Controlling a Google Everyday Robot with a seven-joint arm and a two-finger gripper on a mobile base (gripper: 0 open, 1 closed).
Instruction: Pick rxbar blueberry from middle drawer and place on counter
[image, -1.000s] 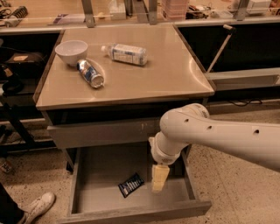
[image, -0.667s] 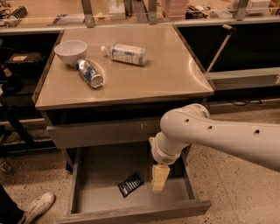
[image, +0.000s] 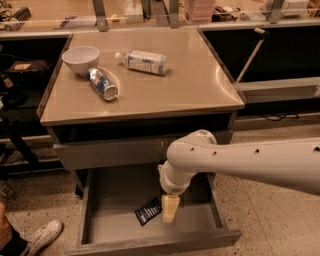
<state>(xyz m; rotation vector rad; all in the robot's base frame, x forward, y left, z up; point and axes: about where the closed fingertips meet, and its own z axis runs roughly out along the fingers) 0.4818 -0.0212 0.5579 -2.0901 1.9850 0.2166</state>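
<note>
The rxbar blueberry (image: 148, 211) lies flat on the bare grey floor of the open middle drawer (image: 115, 220), a little left of its centre. My gripper (image: 170, 209) hangs down from the white arm into the drawer, just right of the bar and close beside it. The counter (image: 200, 85) is the tan cabinet top above the drawer.
On the counter's left part stand a white bowl (image: 80, 59), a blue-silver can (image: 102, 84) lying on its side and a clear plastic bottle (image: 142, 61) lying down. A wooden bench with clutter runs behind. A person's shoe (image: 42, 235) is at the lower left.
</note>
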